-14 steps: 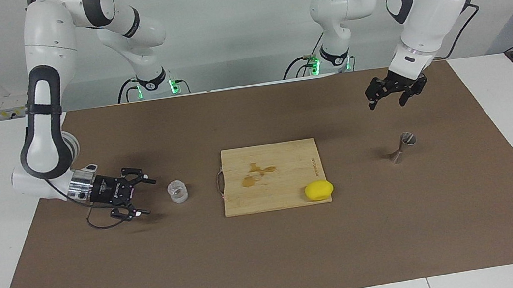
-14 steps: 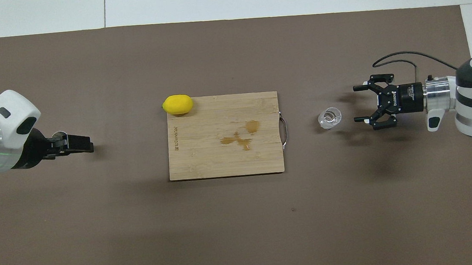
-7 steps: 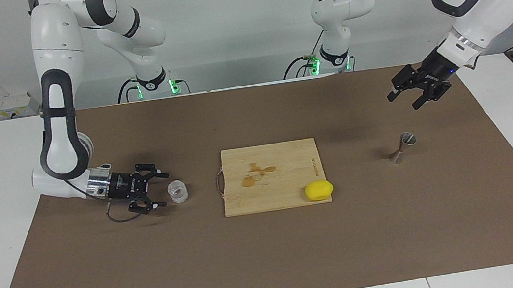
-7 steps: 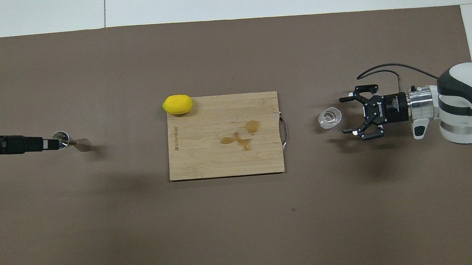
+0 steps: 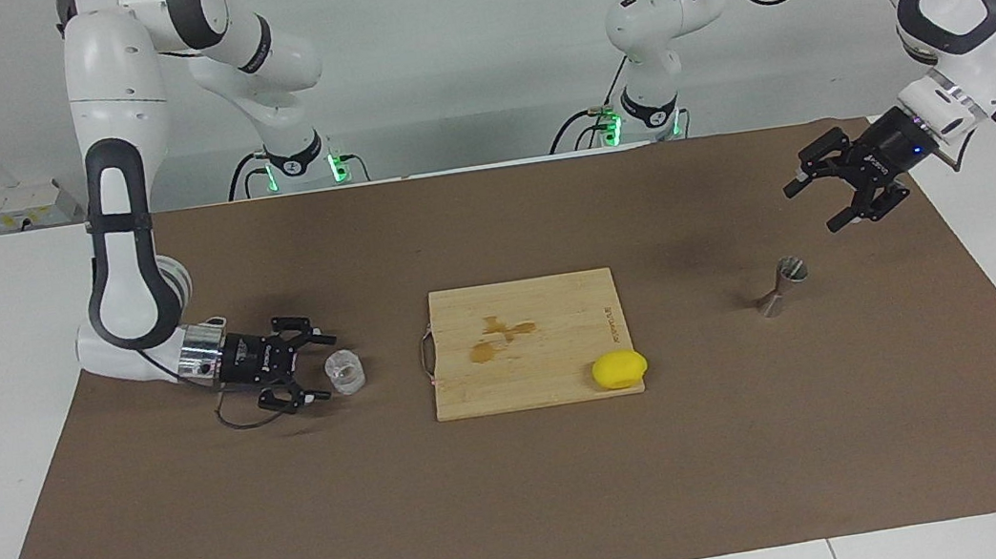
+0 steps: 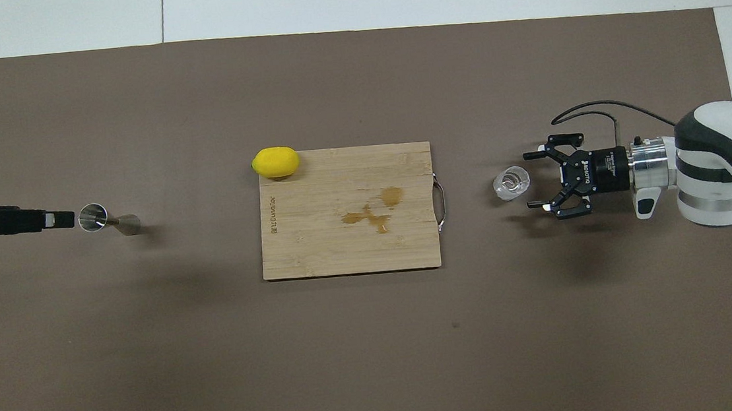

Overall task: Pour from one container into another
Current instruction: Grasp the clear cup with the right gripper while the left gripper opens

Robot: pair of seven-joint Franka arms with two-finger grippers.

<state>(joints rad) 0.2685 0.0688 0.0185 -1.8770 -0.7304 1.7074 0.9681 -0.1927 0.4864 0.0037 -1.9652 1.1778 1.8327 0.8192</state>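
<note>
The clear glass cup [image 5: 345, 373] [image 6: 512, 183] stands on the brown mat toward the right arm's end of the table. My right gripper [image 5: 322, 368] [image 6: 529, 180] is low and horizontal, open, with its fingertips level with the cup's edge and not closed around it. The silver hourglass jigger [image 5: 780, 286] [image 6: 105, 219] stands upright toward the left arm's end. My left gripper [image 5: 811, 209] [image 6: 66, 218] is open and empty, raised in the air beside the jigger, pointing toward it.
A bamboo cutting board [image 5: 550, 311] [image 6: 317, 249] with a brown wet stain lies mid-table between the cup and the jigger. A yellow lemon [image 5: 620, 369] [image 6: 276, 162] sits on the board's corner farthest from the robots.
My right gripper has slid along the mat up to the cup. My left gripper has swung outward toward its end of the table, uncovering the jigger.
</note>
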